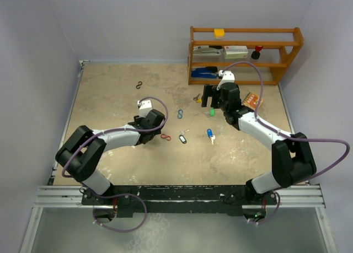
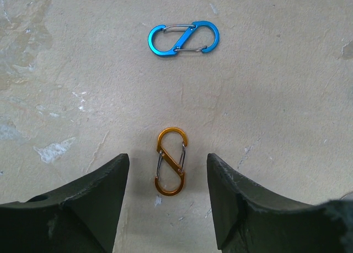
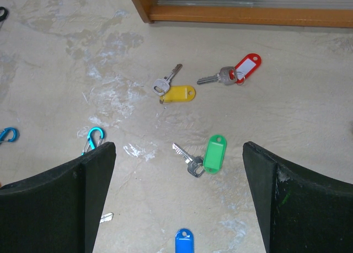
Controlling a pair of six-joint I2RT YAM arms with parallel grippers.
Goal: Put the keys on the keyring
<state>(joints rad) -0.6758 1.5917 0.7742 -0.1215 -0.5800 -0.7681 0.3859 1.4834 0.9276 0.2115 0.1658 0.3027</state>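
Left hand [image 2: 168, 170] half open and closing, orange clip [image 2: 171, 161] lower centre on worktop [image 2: 276, 71]. Right hand [image 3: 179, 148] spread, green-tagged key [image 3: 207, 155] centre frame; blue tag [image 3: 184, 241], probably key's, bottom edge.

Yellow-tag key [image 3: 177, 93], red-tag key [image 3: 242, 70], green-tag key [image 3: 213, 154]; orange clip [image 2: 171, 161], blue clip [image 2: 183, 38].

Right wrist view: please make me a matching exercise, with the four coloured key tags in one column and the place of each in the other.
1. yellow-tagged key
2. red-tagged key
3. green-tagged key
4. blue tag

a. at the bottom edge of the picture
b. farthest right
c. below the yellow one, above the blue one
d. just left of the red one

Pairs: 1-d, 2-b, 3-c, 4-a
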